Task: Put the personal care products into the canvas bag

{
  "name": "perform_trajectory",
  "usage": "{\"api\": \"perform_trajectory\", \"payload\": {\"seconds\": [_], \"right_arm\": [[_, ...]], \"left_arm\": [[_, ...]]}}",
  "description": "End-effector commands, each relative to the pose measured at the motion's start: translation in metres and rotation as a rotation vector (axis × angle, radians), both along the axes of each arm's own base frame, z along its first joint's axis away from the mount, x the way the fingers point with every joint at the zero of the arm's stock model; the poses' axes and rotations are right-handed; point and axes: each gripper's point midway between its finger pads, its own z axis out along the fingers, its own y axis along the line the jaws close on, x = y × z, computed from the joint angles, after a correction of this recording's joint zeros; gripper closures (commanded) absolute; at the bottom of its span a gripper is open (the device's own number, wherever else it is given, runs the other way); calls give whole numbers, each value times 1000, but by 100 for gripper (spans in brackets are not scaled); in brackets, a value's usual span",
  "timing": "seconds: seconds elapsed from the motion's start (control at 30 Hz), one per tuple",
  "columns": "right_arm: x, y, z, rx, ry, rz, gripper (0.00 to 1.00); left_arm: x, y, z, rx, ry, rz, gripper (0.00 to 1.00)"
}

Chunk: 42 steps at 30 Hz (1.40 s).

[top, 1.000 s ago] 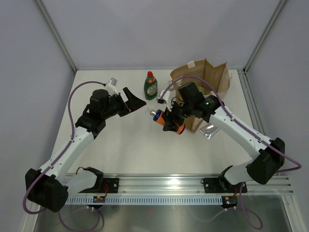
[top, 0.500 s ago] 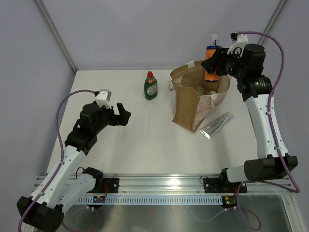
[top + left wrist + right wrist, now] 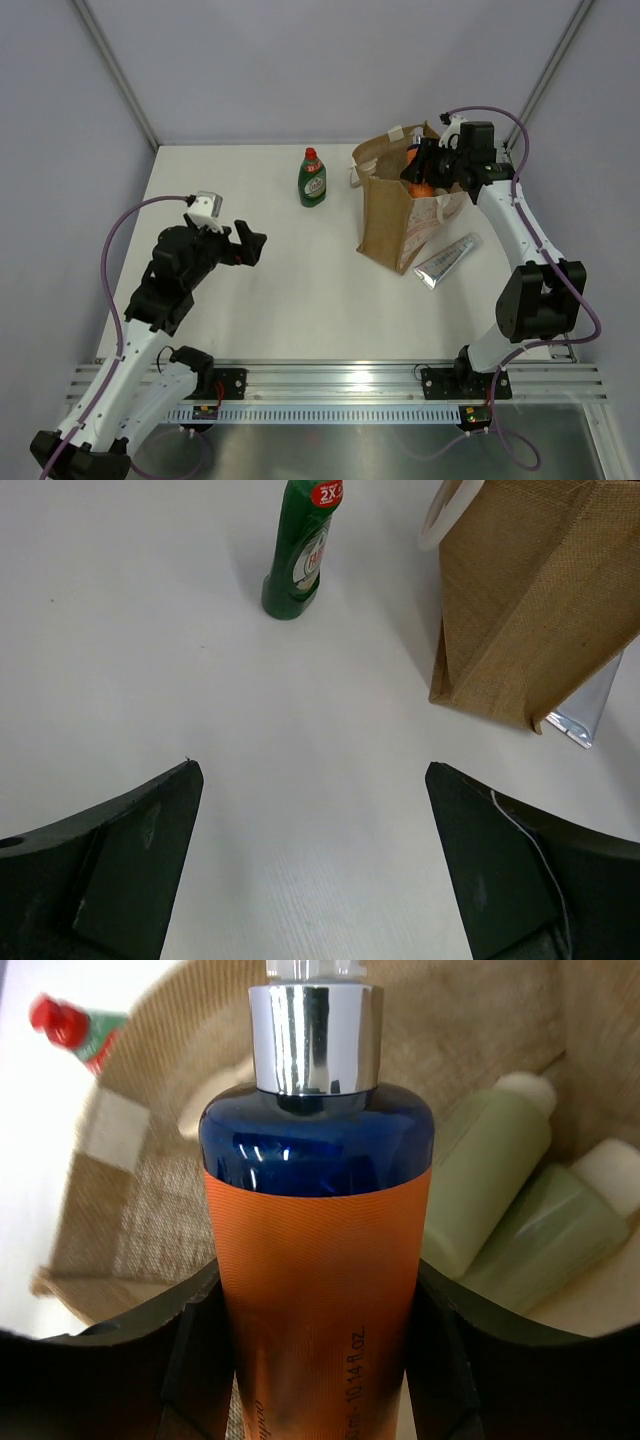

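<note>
The tan canvas bag (image 3: pixel 385 225) stands upright at the back right. My right gripper (image 3: pixel 428 178) is shut on an orange and blue pump bottle (image 3: pixel 417 172) and holds it in the bag's open mouth. In the right wrist view the bottle (image 3: pixel 320 1260) sits between my fingers (image 3: pixel 190 1350), above two pale white-capped bottles (image 3: pixel 490 1180) lying inside the bag (image 3: pixel 150 1210). A dark green bottle with a red cap (image 3: pixel 312 180) stands left of the bag. A silver tube (image 3: pixel 447 259) lies right of the bag. My left gripper (image 3: pixel 250 245) is open and empty, well left of the bag.
The left wrist view shows the green bottle (image 3: pixel 298 555), the bag (image 3: pixel 530 600) and the tube's end (image 3: pixel 590 705) ahead of my open left gripper (image 3: pixel 310 770). Walls close the table at the back and sides. The arm bases sit on a rail at the near edge.
My right gripper has come down with the orange bottle from high above the bag into its mouth. My left arm has moved a little.
</note>
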Motion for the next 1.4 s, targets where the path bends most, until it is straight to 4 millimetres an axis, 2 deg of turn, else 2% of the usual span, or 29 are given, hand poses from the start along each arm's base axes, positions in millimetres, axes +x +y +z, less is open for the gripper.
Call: {"api": "perform_trajectory", "payload": {"seconds": [0.0,0.03,0.1,0.17,0.27,0.4,0.47,0.5,0.6,0.63,0.7,0.77,0.8,0.83,0.87,0.9,0.93,1.0,1.07,1.13,1.17,1.2,1.23,1.27,1.3,1.33,1.37], "right_arm": [[-16,10,49,-6,-179,103,62],[-20,11,50,-14,-181,120,45],[-27,11,48,-29,-164,140,27],[-31,10,54,-33,-172,141,11],[-35,6,66,-55,-199,138,1],[-49,9,82,-58,-236,195,0],[-64,16,95,-80,-304,308,0],[-82,25,103,-86,-348,408,1],[-112,36,109,-85,-400,555,1],[-129,44,118,-55,-435,629,0],[-159,53,117,-29,-471,762,1],[-173,57,114,-13,-499,814,0],[-183,60,103,1,-516,872,1],[-194,61,106,-4,-554,897,0],[-199,62,103,-8,-573,916,1],[-203,62,96,-18,-590,939,1],[-213,63,100,-17,-624,961,1],[-218,64,97,-21,-645,978,0],[-222,64,99,-25,-664,981,1],[-224,64,98,-24,-670,984,0],[-224,64,97,-24,-671,984,1],[-224,64,95,-24,-670,986,1],[-226,64,96,-26,-675,988,1],[-226,64,94,-28,-677,990,0],[-226,63,92,-31,-680,988,0],[-227,63,92,-35,-685,986,1],[-227,63,92,-38,-691,987,1]], "left_arm": [[2,-4,12,-18,-61,-25,1],[1,-5,11,-26,-57,-29,1],[1,-9,7,-42,-48,-41,1],[2,-10,5,-48,-39,-43,1],[4,-12,-2,-50,-13,-42,1],[4,-21,-10,-51,19,-94,1],[6,-25,-16,-48,41,-110,1],[6,-28,-15,-56,45,-123,1],[12,-32,-22,-49,72,-132,1],[15,-32,-21,-46,72,-126,1],[26,-34,-27,-10,65,-132,1],[37,-39,-23,2,23,-153,1],[45,-42,-32,34,29,-169,1],[50,-44,-36,50,28,-178,1],[57,-49,-30,52,-3,-203,1],[62,-52,-34,86,-11,-228,1],[70,-56,-50,108,31,-246,1],[87,-61,-44,144,-21,-269,1],[104,-64,-56,192,-27,-278,1],[123,-66,-51,244,-76,-278,1],[134,-67,-64,267,-59,-278,1],[146,-70,-57,285,-92,-281,1],[153,-72,-60,293,-92,-286,1],[163,-76,-77,307,-67,-298,1],[170,-79,-80,310,-63,-298,1],[182,-83,-71,308,-85,-297,1],[190,-85,-74,313,-80,-293,1]]}}
